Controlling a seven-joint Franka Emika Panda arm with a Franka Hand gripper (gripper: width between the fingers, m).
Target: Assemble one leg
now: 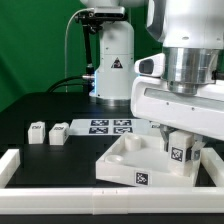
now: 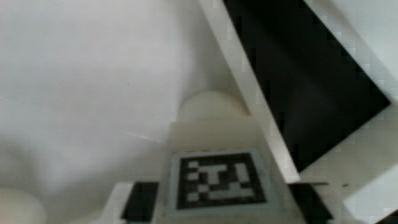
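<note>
My gripper (image 1: 181, 150) is shut on a leg (image 1: 180, 153), a small white post with a black-and-white tag, and holds it upright over the near right corner of the large white tabletop (image 1: 125, 163). In the wrist view the leg (image 2: 217, 150) fills the space between my dark finger pads (image 2: 150, 200), its tag facing the camera, and its tip points into the tabletop's corner beside the raised rim (image 2: 249, 80). Two more legs (image 1: 38, 132) (image 1: 59, 131) lie on the black table at the exterior view's left.
The marker board (image 1: 112, 126) lies behind the tabletop. White border bars (image 1: 10, 165) (image 1: 110, 205) run along the table's left and front edges. The robot base (image 1: 112, 60) stands at the back.
</note>
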